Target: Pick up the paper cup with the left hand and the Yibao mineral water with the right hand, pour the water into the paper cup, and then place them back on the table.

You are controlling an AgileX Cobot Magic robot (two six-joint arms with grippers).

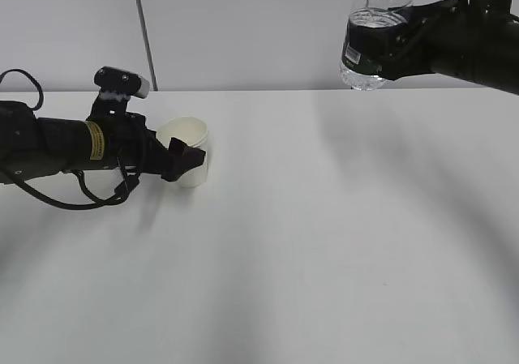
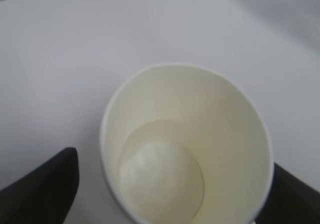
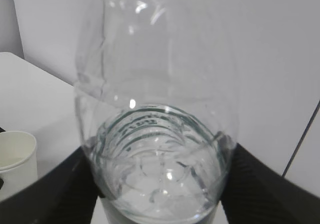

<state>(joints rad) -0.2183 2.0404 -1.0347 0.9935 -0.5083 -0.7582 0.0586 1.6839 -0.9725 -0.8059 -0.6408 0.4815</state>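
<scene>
Water already lies in the bottom of the small cream-white tapered paper cup (image 1: 188, 151), so the pouring looks done and the putting-back under way. That cup stands upright on the large plain white tabletop (image 1: 324, 242) at about nine o'clock in the exterior view, mouth up, long axis vertical. The black left gripper (image 1: 183, 158) flanks it with jaws spread; in the left wrist view a gap shows beside the left finger (image 2: 42, 184), so the cup seems released. High at about one o'clock, the black right gripper (image 1: 389, 36) grasps the small clear plastic bottle with its dark green label (image 1: 369, 44), upright and well above the table, neck upward, presumably awaiting set-down.
</scene>
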